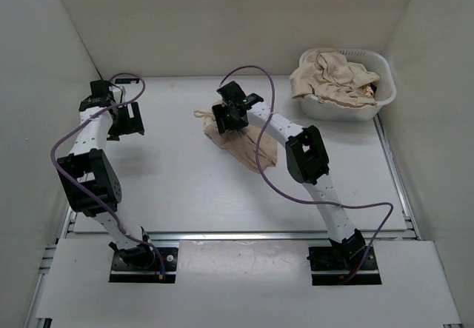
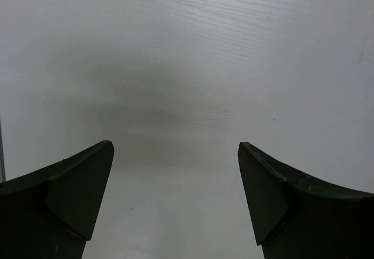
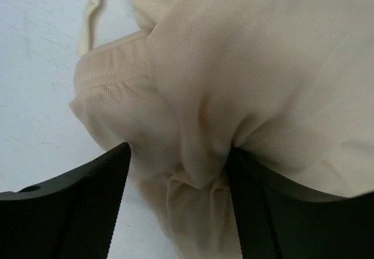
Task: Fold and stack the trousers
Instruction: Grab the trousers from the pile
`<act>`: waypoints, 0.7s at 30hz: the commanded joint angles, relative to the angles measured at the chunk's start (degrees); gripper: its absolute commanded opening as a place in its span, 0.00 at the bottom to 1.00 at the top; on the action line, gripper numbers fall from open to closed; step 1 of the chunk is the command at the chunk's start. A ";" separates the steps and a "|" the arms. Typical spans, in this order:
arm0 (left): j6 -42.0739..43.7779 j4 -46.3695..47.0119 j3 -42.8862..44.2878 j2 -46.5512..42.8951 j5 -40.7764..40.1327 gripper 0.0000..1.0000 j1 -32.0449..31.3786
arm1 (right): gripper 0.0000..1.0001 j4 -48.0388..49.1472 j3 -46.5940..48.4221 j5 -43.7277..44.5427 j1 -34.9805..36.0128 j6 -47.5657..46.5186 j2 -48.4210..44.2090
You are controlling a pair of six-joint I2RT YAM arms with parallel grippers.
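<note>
**Trousers (image 1: 238, 149) bunched mid-table, right claw closing over them**

Top view: you see the trousers as one crumpled tan heap at the middle of the table (image 1: 178, 187), not spread out and not folded. The right gripper (image 1: 229, 115) sits on the heap's far-left end. Its forearm crosses the heap and hides part of it. The left gripper (image 1: 126, 124) is well apart from the cloth, over the left side of the table.

Right wrist view adds what the top view cannot give you. The right gripper (image 3: 178, 151) has its jaws partly open and closing. A puckered fold of the trousers (image 3: 245, 78) bulges up between them, touching only the right-hand finger. A stitched edge (image 3: 111, 75) shows to the left of that fold. A narrow strip of cloth (image 3: 90, 13) lies on the bare table beyond it.

Left wrist view: the left gripper (image 2: 175, 148) has its jaws wide apart. Only white table surface (image 2: 187, 66) and the gripper's shadow lie between them.

Container: the white basket (image 1: 381, 95) stands at the far right corner. It is heaped to the rim with crumpled cloth (image 1: 333, 76) of the same tan colour. You cannot tell from here what garment it is. Only the top view shows the basket.
</note>
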 commanded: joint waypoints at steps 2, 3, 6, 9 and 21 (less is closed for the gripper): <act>-0.01 0.29 4.09 0.92 1.48 1.00 -0.53 | 0.19 -3.18 -0.31 0.30 1.75 2.84 2.13; -0.01 0.29 4.62 0.93 1.48 1.00 -0.53 | 0.02 -3.98 0.30 -0.41 2.28 2.83 1.08; -0.01 -0.24 5.24 1.54 2.01 1.00 -0.53 | 0.00 -3.99 0.31 -11.10 2.81 1.07 -7.60; -0.01 -0.76 5.94 1.54 2.01 1.00 -1.06 | 0.00 4.16 -6.16 -19.71 2.20 4.05 -22.35; -0.01 -1.29 7.08 0.49 0.96 1.00 -1.06 | 0.04 5.17 -46.33 -29.32 -14.57 15.76 -56.41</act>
